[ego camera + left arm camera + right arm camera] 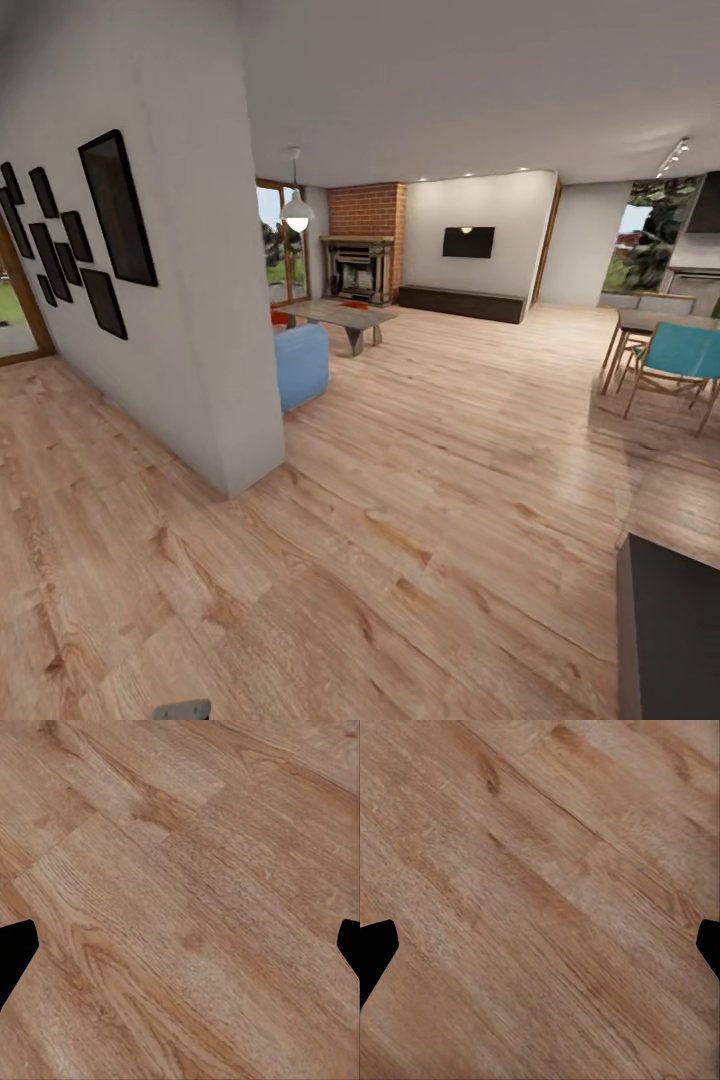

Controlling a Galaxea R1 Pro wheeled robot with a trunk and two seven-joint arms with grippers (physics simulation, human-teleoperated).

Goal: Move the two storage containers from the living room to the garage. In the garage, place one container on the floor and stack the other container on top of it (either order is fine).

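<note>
both sets of jaws stand wide apart and empty, dark fingertips (16,949) and (376,949) at the frame edges over matte light wood-plank floor (420,560) with wavy grain. far off, a small red-orange container (355,305) lies on the low grey desk (345,317) before the brick fireplace (362,255), beside a blue sofa (301,364); its long axis cannot be told.
</note>
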